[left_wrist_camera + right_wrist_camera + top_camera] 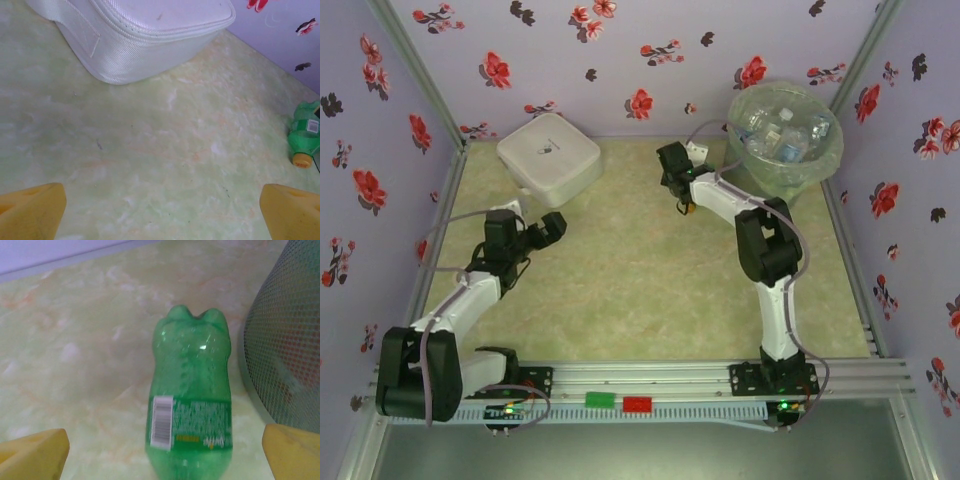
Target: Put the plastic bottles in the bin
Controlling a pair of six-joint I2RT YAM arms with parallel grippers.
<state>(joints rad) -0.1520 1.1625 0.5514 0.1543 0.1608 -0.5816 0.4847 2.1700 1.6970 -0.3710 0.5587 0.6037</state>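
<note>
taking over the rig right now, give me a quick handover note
Left gripper: open, empty, over the table near the white box.
Right gripper: open, one finger on each side of a green bottle that lies on the table beside the bin; not gripped yet.
Done: several clear bottles are in the bin.
Left: the green bottle. Probably close on it, lift it and drop it in the bin.

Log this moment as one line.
left claw open, facing white box | right claw open over lying green bottle beside bin | bin holds bottles
</note>
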